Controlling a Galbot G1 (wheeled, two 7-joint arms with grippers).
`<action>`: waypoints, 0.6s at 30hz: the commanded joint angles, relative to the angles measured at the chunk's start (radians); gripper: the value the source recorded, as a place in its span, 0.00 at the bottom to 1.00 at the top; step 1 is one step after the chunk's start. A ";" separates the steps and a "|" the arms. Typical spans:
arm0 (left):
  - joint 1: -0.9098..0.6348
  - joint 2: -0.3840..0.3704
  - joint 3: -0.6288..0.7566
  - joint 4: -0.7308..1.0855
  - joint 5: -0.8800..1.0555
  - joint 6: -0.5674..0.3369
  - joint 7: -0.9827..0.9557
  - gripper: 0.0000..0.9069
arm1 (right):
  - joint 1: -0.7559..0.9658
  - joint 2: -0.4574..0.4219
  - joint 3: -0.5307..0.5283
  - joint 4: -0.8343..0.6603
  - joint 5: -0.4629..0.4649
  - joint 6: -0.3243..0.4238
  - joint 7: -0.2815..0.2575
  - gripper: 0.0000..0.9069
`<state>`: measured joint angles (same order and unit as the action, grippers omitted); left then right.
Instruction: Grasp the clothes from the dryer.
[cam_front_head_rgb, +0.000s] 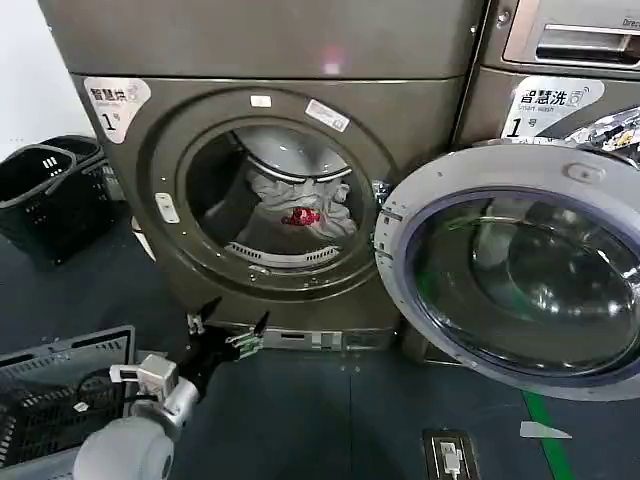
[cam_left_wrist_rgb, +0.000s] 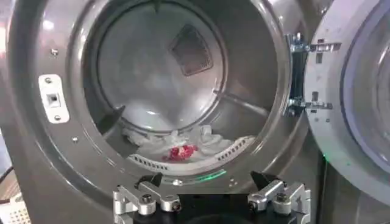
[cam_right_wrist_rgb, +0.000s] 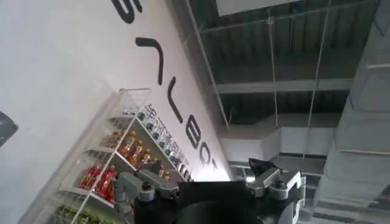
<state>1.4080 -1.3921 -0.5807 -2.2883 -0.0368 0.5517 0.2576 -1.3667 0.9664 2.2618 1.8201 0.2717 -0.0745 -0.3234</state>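
The clothes (cam_front_head_rgb: 300, 205) lie slumped in the bottom of the drum, a soft, crumpled heap of white and pale-grey fabric with a small bright red patch at its front, just behind the perforated lip of the opening. They sit low because loose cloth settles there, so a reach will likely have to go in over the lower rim and dip down. Around them the dryer (cam_front_head_rgb: 270, 60) is a big bronze-brown metal box with a smooth round porthole; its drum wall is brushed and shiny, with raised paddles. The dryer's round door (cam_front_head_rgb: 510, 265), pale-rimmed with dark domed glass, hangs wide open to the right of the porthole, leaving the way in clear. The left end effector (cam_front_head_rgb: 229, 325) hovers below and in front of the porthole, its dark-tipped fingers spread apart and holding nothing, aimed at the opening. The right end effector (cam_right_wrist_rgb: 210, 178) points up toward a ceiling and a shelf of bottles (cam_right_wrist_rgb: 116, 164), released and empty, apparently parked. Dark plastic baskets (cam_front_head_rgb: 45, 195) stand left of the dryer
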 joint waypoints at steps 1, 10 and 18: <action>-0.001 0.001 0.002 0.004 0.004 -0.004 0.002 1.00 | 0.003 0.002 -0.005 0.003 -0.001 0.001 0.002 1.00; -0.003 0.003 0.005 0.005 0.005 -0.005 0.004 1.00 | 0.004 0.002 -0.005 0.003 -0.002 0.002 0.001 1.00; -0.007 0.008 0.011 0.006 0.004 -0.007 0.004 1.00 | -0.001 0.001 0.003 0.004 0.000 0.004 0.003 1.00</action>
<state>1.4024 -1.3851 -0.5711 -2.2824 -0.0325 0.5457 0.2615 -1.3671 0.9679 2.2645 1.8225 0.2709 -0.0712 -0.3212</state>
